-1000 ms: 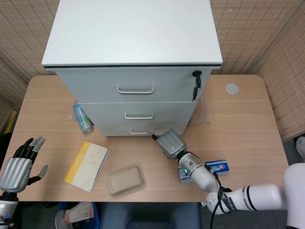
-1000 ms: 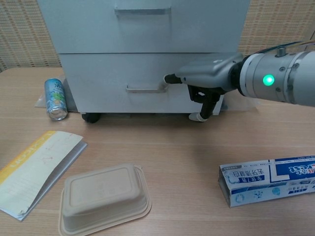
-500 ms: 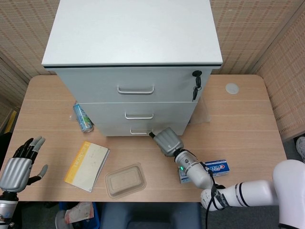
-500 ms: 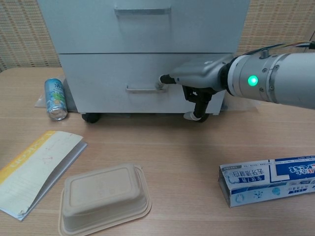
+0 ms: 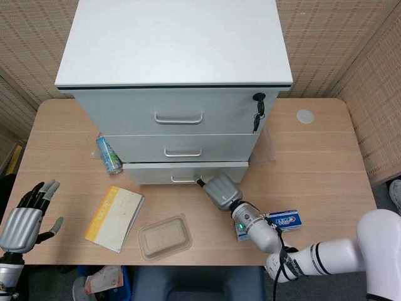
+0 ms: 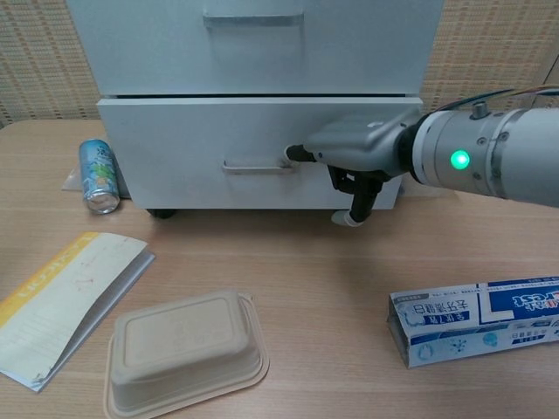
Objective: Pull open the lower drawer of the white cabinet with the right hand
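Since the earlier frames, the lower drawer (image 5: 186, 172) has come forward: its front now stands proud of the white cabinet (image 5: 172, 81) body, where before it sat flush. The right hand (image 5: 221, 190) has drawn back toward the robot with it.

The right hand grasps the drawer handle (image 6: 258, 164) at its right end, with the fingertips (image 6: 295, 153) hooked on the bar and the thumb hanging below. The wrist shows a lit green indicator. The drawer is partly open; the middle and upper drawers above it are closed. Keys hang from the lock at the cabinet's upper right.

The left hand (image 5: 26, 216) hovers at the table's (image 5: 313, 163) near left corner, fingers spread and holding nothing.

On the table, a drink can (image 6: 98, 175) lies beside the cabinet's left side. A yellow-edged booklet (image 5: 114, 217) lies in front of it, with a beige lidded container (image 6: 185, 352) just to its right. A blue toothpaste box (image 6: 476, 319) lies near the right forearm. A small round white disc (image 5: 305, 116) rests at the far right.
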`<state>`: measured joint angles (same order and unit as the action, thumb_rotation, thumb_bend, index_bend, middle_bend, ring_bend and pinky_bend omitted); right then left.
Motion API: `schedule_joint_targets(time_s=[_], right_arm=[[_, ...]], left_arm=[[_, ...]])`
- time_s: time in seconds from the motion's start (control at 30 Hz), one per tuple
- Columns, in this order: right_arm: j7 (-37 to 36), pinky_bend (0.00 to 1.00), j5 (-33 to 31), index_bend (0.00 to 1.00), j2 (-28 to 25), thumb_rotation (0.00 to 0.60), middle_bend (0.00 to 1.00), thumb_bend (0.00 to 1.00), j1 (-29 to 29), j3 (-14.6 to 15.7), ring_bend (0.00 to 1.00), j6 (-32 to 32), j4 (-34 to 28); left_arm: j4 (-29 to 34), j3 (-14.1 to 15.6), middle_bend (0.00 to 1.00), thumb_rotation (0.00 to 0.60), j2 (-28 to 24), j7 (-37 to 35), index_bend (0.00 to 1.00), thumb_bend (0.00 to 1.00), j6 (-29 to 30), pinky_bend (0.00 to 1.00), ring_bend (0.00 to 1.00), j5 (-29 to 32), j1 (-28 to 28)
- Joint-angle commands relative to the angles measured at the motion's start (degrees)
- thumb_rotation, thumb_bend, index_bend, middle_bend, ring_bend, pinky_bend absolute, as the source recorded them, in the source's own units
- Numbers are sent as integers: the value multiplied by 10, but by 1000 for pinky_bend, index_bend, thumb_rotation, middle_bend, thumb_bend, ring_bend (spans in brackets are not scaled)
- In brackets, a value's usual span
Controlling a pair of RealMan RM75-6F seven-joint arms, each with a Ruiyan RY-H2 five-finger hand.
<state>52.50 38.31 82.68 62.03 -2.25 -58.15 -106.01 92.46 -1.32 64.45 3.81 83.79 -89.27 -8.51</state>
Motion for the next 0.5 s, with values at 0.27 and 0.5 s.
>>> schedule_joint_targets(time_s=[0.27,0.5], right_arm=[[-3,764,64,100,-20,600,906,305,-25,39,945,-28,-47],[6,763,102,100,-30,600,906,305,-42,64,945,-42,-76]], left_arm=[[4,0,77,600,1,5,49,353,0,162,62,-3,-1],[7,1,77,600,1,10,49,352,-1,162,62,-5,-2]])
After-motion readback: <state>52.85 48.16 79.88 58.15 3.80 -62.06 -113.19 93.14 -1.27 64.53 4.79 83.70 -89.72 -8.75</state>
